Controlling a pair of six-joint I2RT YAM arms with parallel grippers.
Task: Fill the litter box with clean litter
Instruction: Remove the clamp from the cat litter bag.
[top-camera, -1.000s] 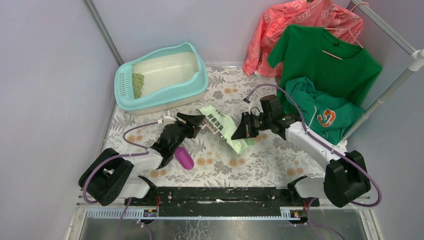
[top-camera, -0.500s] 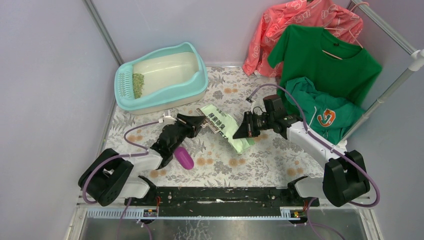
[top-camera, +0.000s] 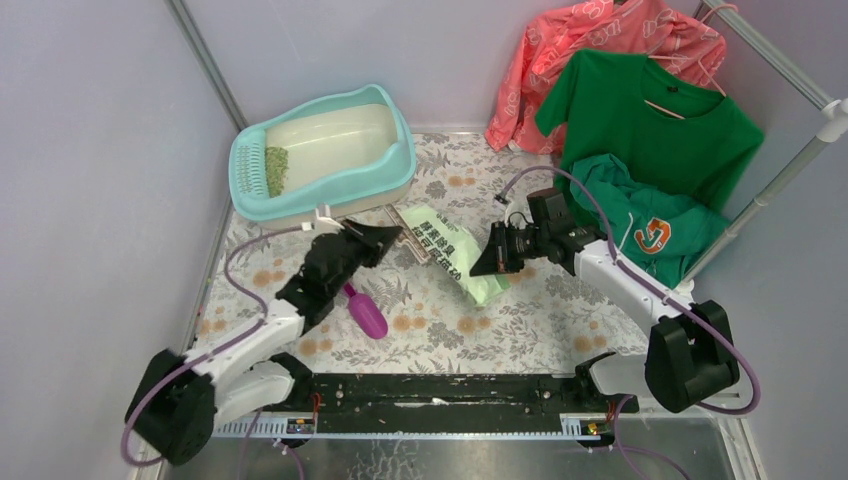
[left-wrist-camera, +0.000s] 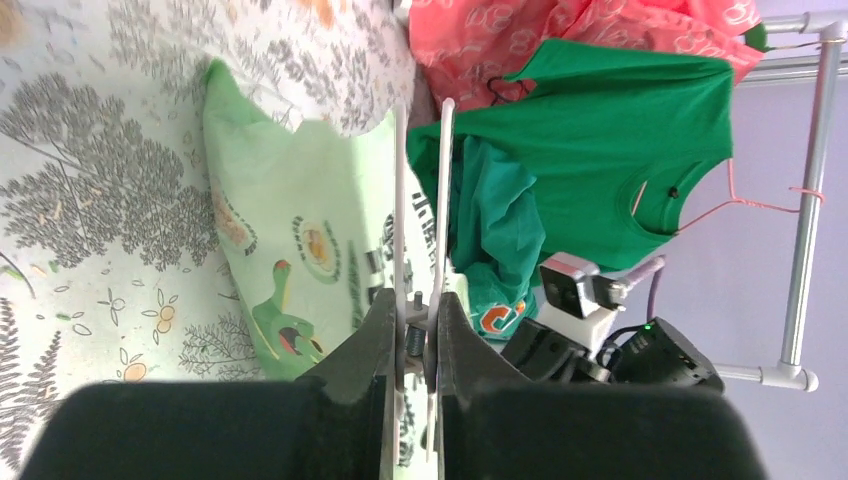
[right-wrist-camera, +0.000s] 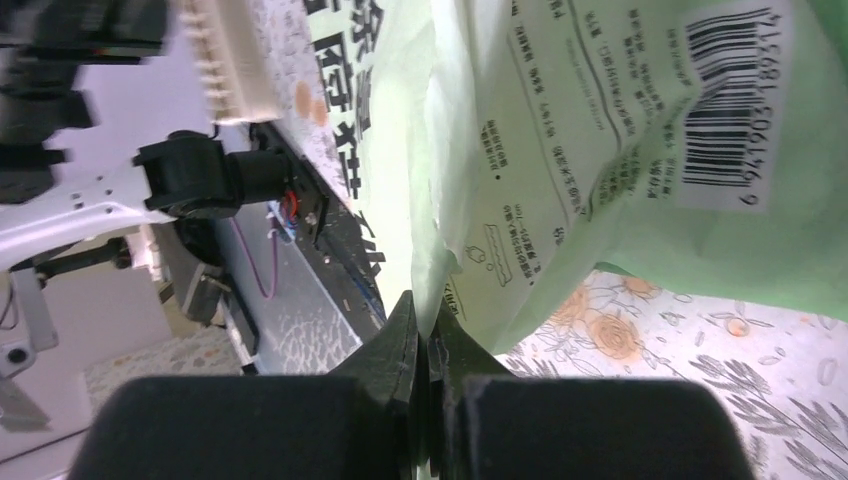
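The litter box (top-camera: 405, 152), turquoise-rimmed with a cream basin, stands at the back left. A small patch of clean litter (top-camera: 276, 170) lies by its grate. A light green printed bag (top-camera: 450, 250) lies stretched between both arms on the flowered mat. My left gripper (top-camera: 392, 235) is shut on the white clip (left-wrist-camera: 399, 200) at the bag's near-box end; in the left wrist view the jaws (left-wrist-camera: 413, 300) squeeze the clip's two arms together. My right gripper (top-camera: 487, 262) is shut on the bag's other end, the film (right-wrist-camera: 600, 130) pinched between its fingers (right-wrist-camera: 422, 305).
A purple scoop (top-camera: 366, 315) lies on the mat just below the left arm. Pink (top-camera: 600, 50) and green (top-camera: 650, 120) clothes hang on a rack (top-camera: 780, 180) at the back right, close behind the right arm.
The left jaws have closed onto the white clip. The left arm's elbow has swung left and its gripper has risen a little.
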